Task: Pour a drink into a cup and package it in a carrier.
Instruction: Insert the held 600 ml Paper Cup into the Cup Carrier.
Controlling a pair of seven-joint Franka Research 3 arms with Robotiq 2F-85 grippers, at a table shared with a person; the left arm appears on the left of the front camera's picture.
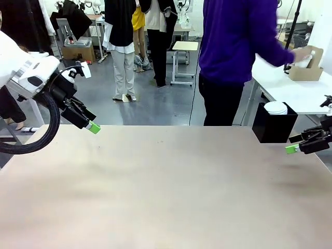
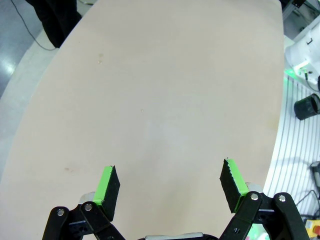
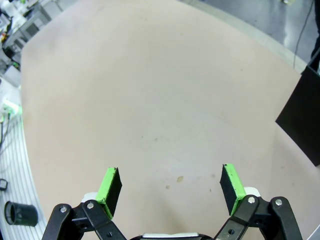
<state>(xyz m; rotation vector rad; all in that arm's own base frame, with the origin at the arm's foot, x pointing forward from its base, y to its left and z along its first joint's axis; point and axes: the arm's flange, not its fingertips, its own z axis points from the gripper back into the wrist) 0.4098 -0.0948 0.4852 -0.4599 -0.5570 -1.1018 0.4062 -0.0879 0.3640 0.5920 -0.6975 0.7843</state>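
Note:
The brown cardboard carrier stands on a white side table at the far right, behind the main table. A white cup rises from it, and the hand of a person in a purple top is on the cup. The pitcher with the dark drink is out of view. My left gripper hangs open over the table's far left edge with nothing between its fingers. Near the right edge, my right gripper is also open with nothing in it.
A black square box with white lids stands at the table's far right corner, just behind my right gripper. The tan table top is bare across its middle. The white side table runs along the right; people stand farther back.

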